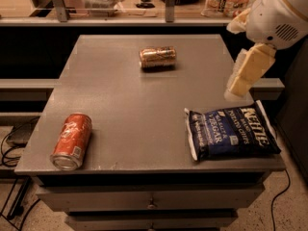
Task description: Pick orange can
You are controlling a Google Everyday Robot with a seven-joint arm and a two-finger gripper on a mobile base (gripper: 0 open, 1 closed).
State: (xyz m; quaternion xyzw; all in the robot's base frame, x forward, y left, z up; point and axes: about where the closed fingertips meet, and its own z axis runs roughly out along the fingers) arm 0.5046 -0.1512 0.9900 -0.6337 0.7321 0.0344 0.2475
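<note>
The orange can [157,57], dull bronze-gold with pale markings, lies on its side at the far middle of the grey table [130,105]. My gripper [243,76] hangs at the right side of the table, above the far end of the chip bag. It is well to the right of the orange can and a little nearer. Its pale fingers [249,71] point down and left. Nothing shows between them.
A brighter red-orange can [72,140] lies on its side near the front left corner. A dark blue chip bag [230,132] lies at the front right. A shelf with jars and clutter runs behind the table. Cables lie on the floor at left.
</note>
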